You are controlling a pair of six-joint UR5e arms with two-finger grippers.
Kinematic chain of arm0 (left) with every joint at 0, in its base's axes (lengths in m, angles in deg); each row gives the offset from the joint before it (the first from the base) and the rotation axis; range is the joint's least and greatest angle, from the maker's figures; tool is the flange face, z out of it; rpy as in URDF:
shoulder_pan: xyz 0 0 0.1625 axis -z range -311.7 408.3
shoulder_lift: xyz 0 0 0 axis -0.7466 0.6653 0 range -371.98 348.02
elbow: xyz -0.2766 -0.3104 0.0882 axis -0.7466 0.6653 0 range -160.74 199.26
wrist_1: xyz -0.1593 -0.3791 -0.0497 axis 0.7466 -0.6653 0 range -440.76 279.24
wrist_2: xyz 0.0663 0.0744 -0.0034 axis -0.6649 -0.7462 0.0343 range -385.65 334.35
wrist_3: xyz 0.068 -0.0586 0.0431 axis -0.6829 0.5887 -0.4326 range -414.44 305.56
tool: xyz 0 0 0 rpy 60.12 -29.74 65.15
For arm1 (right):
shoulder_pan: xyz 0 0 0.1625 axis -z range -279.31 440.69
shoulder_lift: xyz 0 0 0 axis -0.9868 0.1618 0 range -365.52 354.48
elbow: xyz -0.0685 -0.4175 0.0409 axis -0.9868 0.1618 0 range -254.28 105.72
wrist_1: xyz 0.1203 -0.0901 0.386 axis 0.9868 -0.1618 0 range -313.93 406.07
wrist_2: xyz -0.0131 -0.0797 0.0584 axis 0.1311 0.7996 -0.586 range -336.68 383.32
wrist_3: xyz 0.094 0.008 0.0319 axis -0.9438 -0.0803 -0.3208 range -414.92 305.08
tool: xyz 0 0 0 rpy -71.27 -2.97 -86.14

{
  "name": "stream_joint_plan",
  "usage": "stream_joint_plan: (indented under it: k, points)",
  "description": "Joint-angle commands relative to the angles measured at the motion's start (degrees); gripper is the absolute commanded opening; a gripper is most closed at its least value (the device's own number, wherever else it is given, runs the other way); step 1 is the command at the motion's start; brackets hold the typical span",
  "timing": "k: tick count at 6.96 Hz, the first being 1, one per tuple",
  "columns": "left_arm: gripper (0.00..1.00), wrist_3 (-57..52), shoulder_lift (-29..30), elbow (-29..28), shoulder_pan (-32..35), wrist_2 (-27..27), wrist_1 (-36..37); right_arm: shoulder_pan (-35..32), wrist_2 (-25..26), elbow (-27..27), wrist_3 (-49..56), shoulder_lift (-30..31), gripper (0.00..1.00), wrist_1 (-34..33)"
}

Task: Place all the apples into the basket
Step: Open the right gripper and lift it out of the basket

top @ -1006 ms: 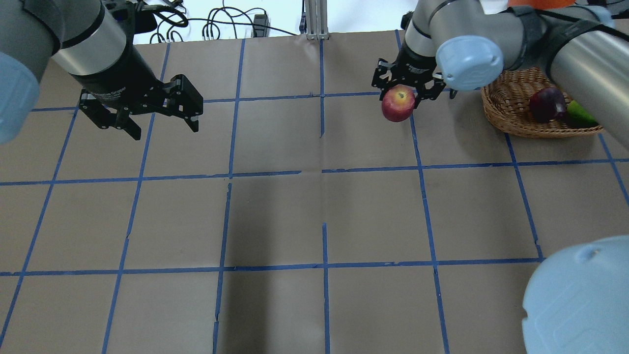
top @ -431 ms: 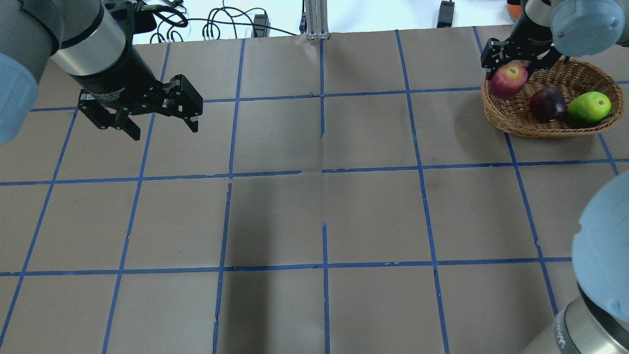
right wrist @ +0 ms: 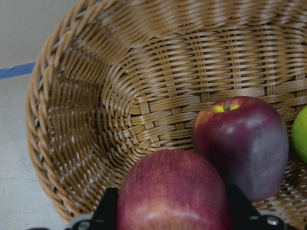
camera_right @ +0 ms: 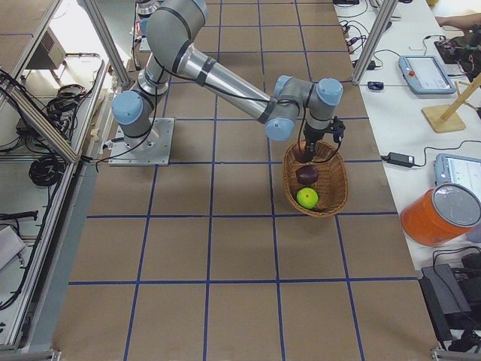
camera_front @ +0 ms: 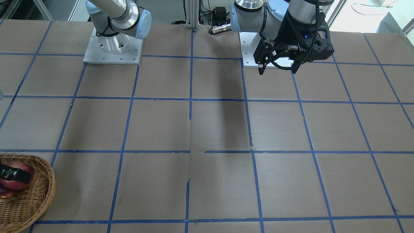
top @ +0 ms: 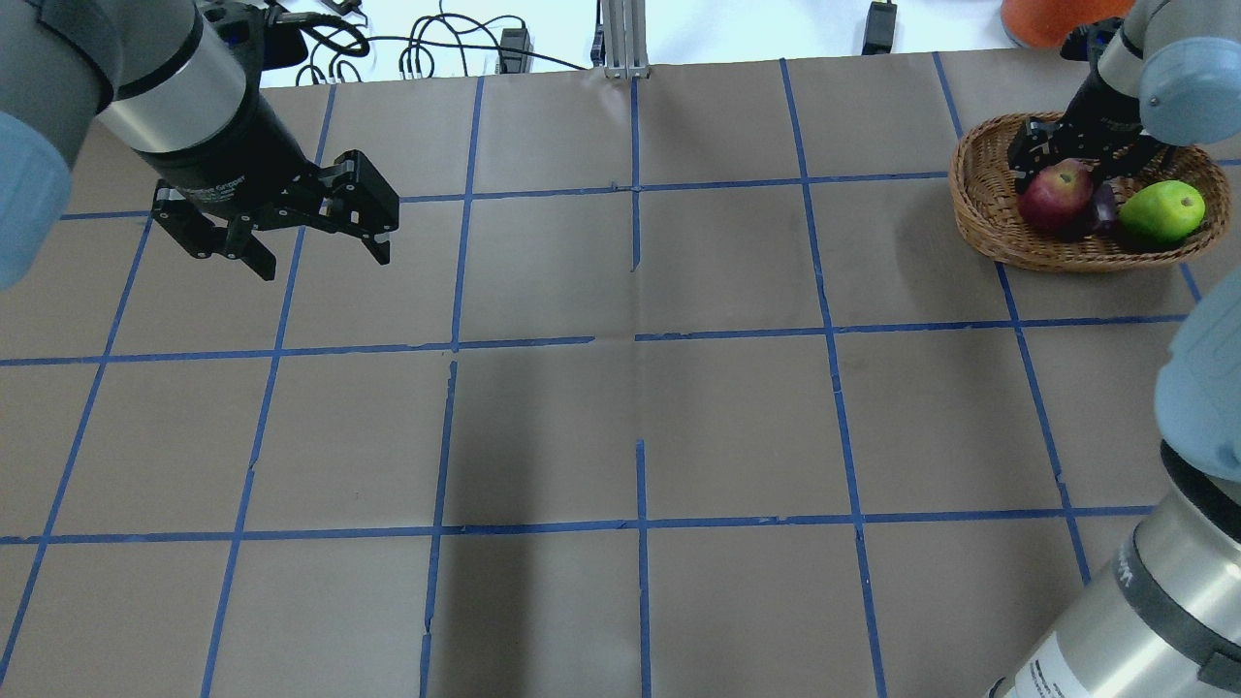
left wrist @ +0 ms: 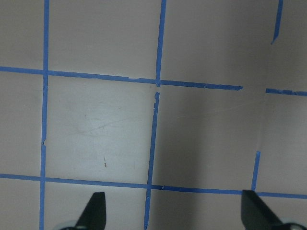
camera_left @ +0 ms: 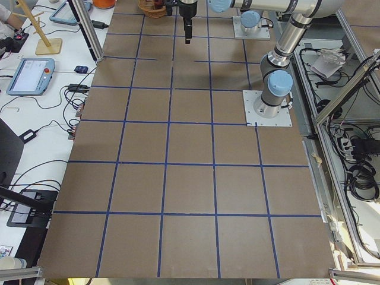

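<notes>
The table (top: 640, 407) is covered in brown paper ruled into squares by blue tape (top: 635, 334), with black cables (top: 427, 44) on the pale floor past its far edge. At the upper left of the overhead view the left gripper (top: 322, 254) hangs above bare paper. Its jaws are spread wide and grip nothing, and its wrist view shows only two dark fingertips (left wrist: 96, 208) over the tape lines. At the upper right sits the basket (top: 979, 208) with all three apples within its rim. From left to right they are the red apple (top: 1053, 196), the maroon apple (top: 1101, 208), half hidden behind it, and the green apple (top: 1161, 210). The right gripper (top: 1065, 163) reaches down into the basket. The right wrist view shows its black fingers (right wrist: 108, 208) pressed on either side of the red apple, which sits just beside the maroon one. Whether the red apple rests on the wicker cannot be told. The front-facing view cuts the basket off at its lower left corner, showing the red apple under a black finger and part of the maroon one. The right-side view takes in a bench along the table's far side with an orange tub (camera_right: 440, 214) and tablets (camera_right: 426, 74).
</notes>
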Motion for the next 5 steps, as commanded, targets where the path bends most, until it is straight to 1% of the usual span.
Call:
stream_joint_plan:
  k: [1, 2, 3, 4, 5]
  points:
    - [1.00, 0.0, 0.0, 0.0, 0.1, 0.0, 0.1, 0.0, -0.6, 0.0, 0.2, -0.5, 0.00, 0.3]
    - [1.00, 0.0, 0.0, 0.0, 0.1, 0.0, 0.1, -0.1, -1.6, 0.2, 0.8, -0.9, 0.02, 0.2]
    - [1.00, 0.0, 0.0, 0.0, 0.1, 0.0, 0.1, -0.2, -1.8, 0.2, 0.9, -1.1, 0.19, 0.2]
    - [1.00, 0.0, 0.0, 0.0, 0.0, 0.0, 0.2, -0.1, -3.6, 0.3, 0.8, -2.0, 0.62, -0.5]
    - [1.00, 0.0, 0.0, 0.0, 0.0, 0.0, 0.2, -0.1, -3.9, 0.3, 0.5, -2.1, 0.83, -0.4]
